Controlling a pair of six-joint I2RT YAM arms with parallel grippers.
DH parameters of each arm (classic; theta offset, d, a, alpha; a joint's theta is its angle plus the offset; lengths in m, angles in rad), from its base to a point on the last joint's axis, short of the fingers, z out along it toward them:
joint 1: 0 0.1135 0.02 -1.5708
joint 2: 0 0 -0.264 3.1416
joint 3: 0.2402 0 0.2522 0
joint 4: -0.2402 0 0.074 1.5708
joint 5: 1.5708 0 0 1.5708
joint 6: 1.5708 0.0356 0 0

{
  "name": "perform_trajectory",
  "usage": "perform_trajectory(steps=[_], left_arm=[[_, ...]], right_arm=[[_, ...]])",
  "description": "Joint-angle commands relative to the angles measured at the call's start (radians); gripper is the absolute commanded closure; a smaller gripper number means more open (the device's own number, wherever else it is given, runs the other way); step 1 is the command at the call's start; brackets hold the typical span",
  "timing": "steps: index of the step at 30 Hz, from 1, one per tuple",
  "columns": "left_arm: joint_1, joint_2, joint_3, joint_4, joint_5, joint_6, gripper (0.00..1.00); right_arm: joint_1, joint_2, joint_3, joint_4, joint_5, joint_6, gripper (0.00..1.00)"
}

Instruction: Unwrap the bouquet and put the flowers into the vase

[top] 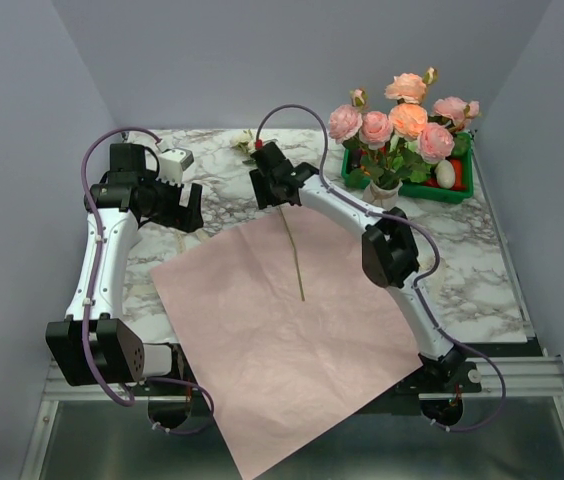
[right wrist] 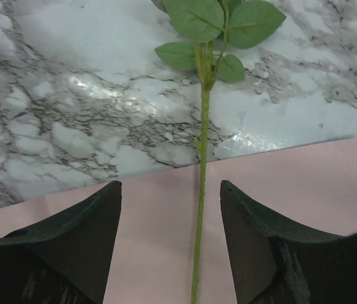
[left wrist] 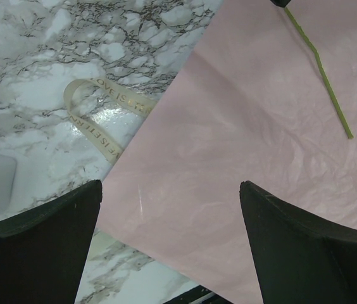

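**One rose (right wrist: pixel 202 126) left to lift, the others in the vase (top: pixel 383 193)**

Furthest left, the left hand (left wrist: pixel 171 190) hangs wide and empty above the bench (top: pixel 462 270), over the untied ribbon (left wrist: pixel 96 117), likely parked out of the way. The pink paper (top: pixel 282 340) lies spread flat, so unwrapping looks finished. On it lies the single rose, its thin green stem slightly bent, its leaves up on the marble. The right hand (right wrist: pixel 171 190) straddles that stem, fingers apart and not touching it, lined up to pinch. At far right the cream vase holds the pink and peach roses (top: pixel 407 120), just in front of a green crate (top: pixel 462 193).
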State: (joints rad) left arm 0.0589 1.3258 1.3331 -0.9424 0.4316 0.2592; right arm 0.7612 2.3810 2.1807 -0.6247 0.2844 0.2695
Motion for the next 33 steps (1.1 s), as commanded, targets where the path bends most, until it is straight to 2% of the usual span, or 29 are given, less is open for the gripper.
perform_trajectory(steps=[1, 10, 25, 29, 33], left_arm=[[0.007, -0.005, 0.032, -0.004, 0.025, -0.009, 0.01], [0.006, 0.024, 0.046, 0.002, 0.03, -0.014, 0.01], [0.006, 0.041, 0.074, 0.001, 0.058, -0.032, 0.01], [0.007, 0.049, 0.081, -0.002, 0.058, -0.035, 0.01], [0.005, 0.044, 0.077, -0.004, 0.055, -0.035, 0.01]], right_arm=[[-0.037, 0.084, 0.105, -0.153, -0.057, 0.053, 0.31], [-0.045, 0.121, 0.077, -0.196, -0.086, 0.073, 0.42], [-0.065, 0.19, 0.14, -0.219, -0.119, 0.065, 0.64], [-0.065, 0.193, 0.136, -0.211, -0.125, 0.068, 0.84], [-0.065, 0.178, 0.122, -0.204, -0.133, 0.077, 0.97]])
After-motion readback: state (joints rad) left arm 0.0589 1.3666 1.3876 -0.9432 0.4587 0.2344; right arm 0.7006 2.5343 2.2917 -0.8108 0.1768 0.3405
